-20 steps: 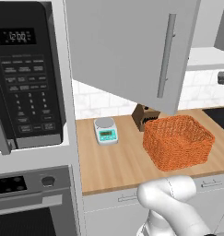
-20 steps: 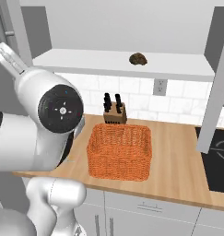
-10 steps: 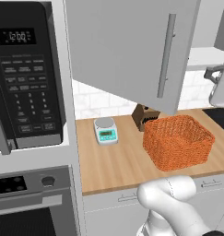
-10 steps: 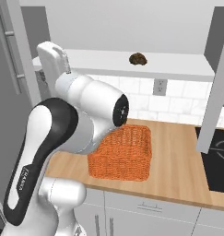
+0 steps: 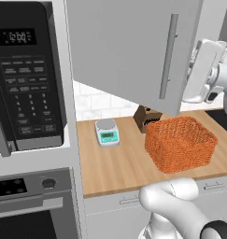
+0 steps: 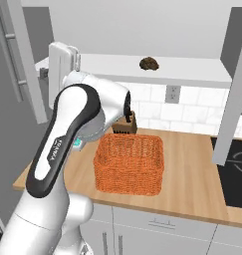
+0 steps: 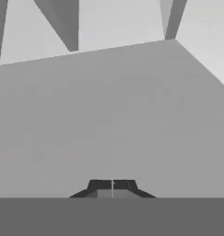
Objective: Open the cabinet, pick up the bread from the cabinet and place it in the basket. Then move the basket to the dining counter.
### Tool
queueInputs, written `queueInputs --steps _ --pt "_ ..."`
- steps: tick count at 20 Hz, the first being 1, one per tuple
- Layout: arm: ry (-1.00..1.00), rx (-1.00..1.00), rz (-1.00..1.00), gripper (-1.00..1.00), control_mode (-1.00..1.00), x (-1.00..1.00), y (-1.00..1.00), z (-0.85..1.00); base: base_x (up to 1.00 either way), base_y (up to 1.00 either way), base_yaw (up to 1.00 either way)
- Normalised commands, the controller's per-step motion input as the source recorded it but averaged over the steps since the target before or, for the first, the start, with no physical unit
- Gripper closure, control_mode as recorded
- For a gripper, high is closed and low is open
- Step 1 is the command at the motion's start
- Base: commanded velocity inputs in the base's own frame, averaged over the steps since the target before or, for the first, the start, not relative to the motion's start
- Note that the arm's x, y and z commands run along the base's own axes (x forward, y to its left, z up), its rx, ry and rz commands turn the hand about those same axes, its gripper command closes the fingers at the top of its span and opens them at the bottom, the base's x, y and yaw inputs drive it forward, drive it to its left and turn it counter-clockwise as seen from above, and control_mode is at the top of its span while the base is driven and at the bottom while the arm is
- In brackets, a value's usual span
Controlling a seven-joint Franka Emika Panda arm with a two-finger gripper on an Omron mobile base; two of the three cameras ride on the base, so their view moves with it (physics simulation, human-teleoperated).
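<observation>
Tool [image 7: 112, 184] fingertips show at the bottom of the hand view as two dark tips pressed together along a thin seam, with nothing between them; they face a flat grey surface. From the left base view the white hand sits high at the right edge, just beyond the open door of the cabinet [image 5: 133, 51], whose long vertical bar handle [image 5: 167, 56] hangs near its right side. From the right base view the hand is raised at the left end of the white inner shelf [image 6: 192, 72].

On that shelf lies the bread [image 6: 150, 63], a small dark brown lump, alone and well apart from the hand. The second cabinet door [image 6: 234, 94] stands swung out at the right of that view.

Below, the basket [image 5: 180, 144] sits on the wooden desk [image 5: 110, 163], orange and woven, with nothing visible inside it. Just behind it, touching or nearly so, stands a brown knife block [image 5: 145, 119] with dark handles. To the left of the basket, apart from it, is a small kitchen scale [image 5: 107, 132] with a teal display face; its digits are too small to read.

The black microwave [image 5: 26, 74] at the left shows "12:00" on its clock display. Its keypad labels are blurred and unreadable. An oven [image 5: 31, 205] sits beneath it. A dark cooktop [image 6: 234, 174] lies at the desk's right end.
</observation>
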Motion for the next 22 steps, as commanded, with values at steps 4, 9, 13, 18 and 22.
queueInputs --steps 4,9,13,18,22 --pt "0.14 0.01 0.32 1.0 -1.0 -0.29 1.0 0.0 0.0 0.0 0.0" --pt "-0.03 0.0 0.12 1.0 -1.0 -0.97 1.0 0.01 0.0 0.0 0.0" --pt "-0.05 -0.03 -0.14 1.0 -1.0 -0.71 1.0 0.0 0.0 0.0 0.0" --pt "0.0 -0.02 -0.33 1.0 -1.0 -0.06 1.0 -0.01 0.0 0.0 0.0" --pt "0.1 -0.06 -0.17 1.0 -1.0 0.14 0.74 0.0 0.0 0.0 0.0"
